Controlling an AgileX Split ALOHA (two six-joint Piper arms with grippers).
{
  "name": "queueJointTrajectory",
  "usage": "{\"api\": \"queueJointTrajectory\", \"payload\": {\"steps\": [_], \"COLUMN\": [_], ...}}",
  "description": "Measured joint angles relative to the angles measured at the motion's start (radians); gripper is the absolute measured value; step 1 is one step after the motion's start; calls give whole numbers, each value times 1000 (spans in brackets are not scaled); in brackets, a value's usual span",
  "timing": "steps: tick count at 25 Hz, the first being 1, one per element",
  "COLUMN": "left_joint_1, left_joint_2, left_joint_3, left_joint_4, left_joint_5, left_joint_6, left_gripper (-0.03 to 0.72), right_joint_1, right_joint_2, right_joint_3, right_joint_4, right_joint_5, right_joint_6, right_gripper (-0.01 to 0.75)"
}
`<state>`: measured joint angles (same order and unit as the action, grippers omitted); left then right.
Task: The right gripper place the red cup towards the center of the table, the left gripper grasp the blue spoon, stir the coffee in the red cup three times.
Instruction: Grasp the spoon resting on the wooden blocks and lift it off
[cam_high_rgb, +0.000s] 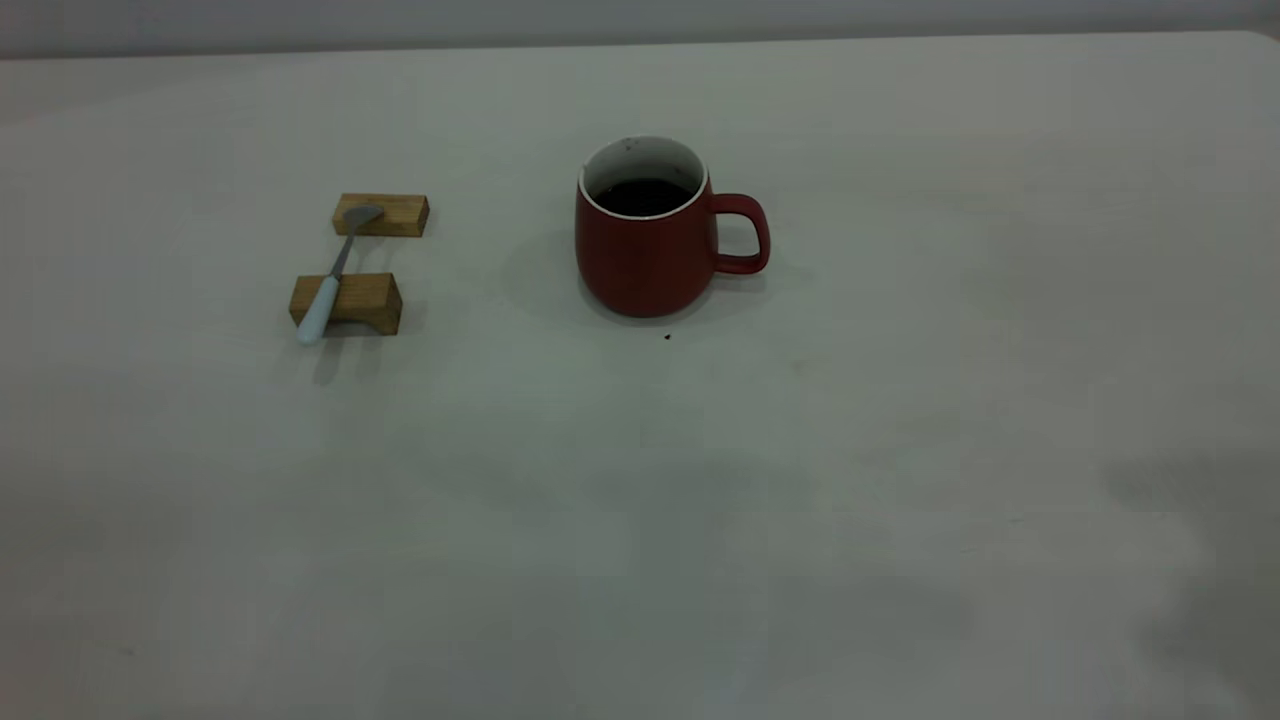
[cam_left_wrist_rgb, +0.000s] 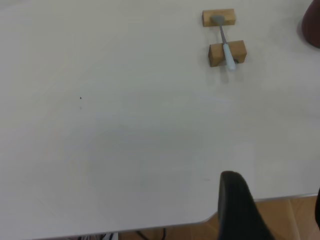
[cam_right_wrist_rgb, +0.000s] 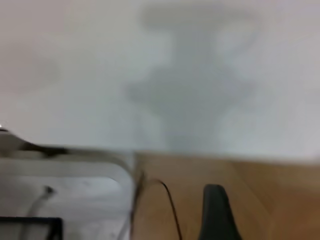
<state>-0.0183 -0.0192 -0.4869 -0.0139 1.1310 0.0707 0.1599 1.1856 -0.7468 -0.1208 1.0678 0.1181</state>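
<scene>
The red cup (cam_high_rgb: 645, 255) stands upright near the middle of the table (cam_high_rgb: 700, 520), its handle pointing right, with dark coffee (cam_high_rgb: 640, 196) inside. The blue spoon (cam_high_rgb: 332, 280) lies across two tan wooden blocks left of the cup, its bowl on the far block. Neither gripper appears in the exterior view. In the left wrist view the left gripper (cam_left_wrist_rgb: 275, 186) hangs open over the table's near edge, far from the spoon (cam_left_wrist_rgb: 226, 44), and a sliver of the cup (cam_left_wrist_rgb: 313, 25) shows. The right gripper (cam_right_wrist_rgb: 267, 202) is off the table's edge, one finger (cam_right_wrist_rgb: 215, 212) visible, nothing held.
The far wooden block (cam_high_rgb: 381, 214) and the near one (cam_high_rgb: 347, 303) hold the spoon off the table. A tiny dark speck (cam_high_rgb: 667, 337) lies just in front of the cup. Beyond the table edge are wooden floor (cam_right_wrist_rgb: 280, 180), a cable (cam_right_wrist_rgb: 167, 200) and pale equipment (cam_right_wrist_rgb: 60, 200).
</scene>
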Motion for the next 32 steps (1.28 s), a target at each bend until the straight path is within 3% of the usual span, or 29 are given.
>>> {"api": "queueJointTrajectory", "payload": {"steps": [4, 6, 19, 32], "left_joint_1": [0, 0, 0, 0], "left_joint_2": [0, 0, 0, 0], "left_joint_3": [0, 0, 0, 0], "left_joint_4": [0, 0, 0, 0], "left_joint_5": [0, 0, 0, 0], "left_joint_6": [0, 0, 1, 1], "left_gripper": [445, 445, 445, 445], "right_joint_1": [-93, -101, -101, -103], "right_joint_2": [-283, -425, -1016, -1165], "right_joint_3": [187, 243, 277, 277], "right_joint_4": [-8, -2, 16, 16], "right_joint_5": [12, 2, 51, 61], "right_joint_6": [2, -2, 8, 8], "right_gripper": [547, 547, 547, 547]}}
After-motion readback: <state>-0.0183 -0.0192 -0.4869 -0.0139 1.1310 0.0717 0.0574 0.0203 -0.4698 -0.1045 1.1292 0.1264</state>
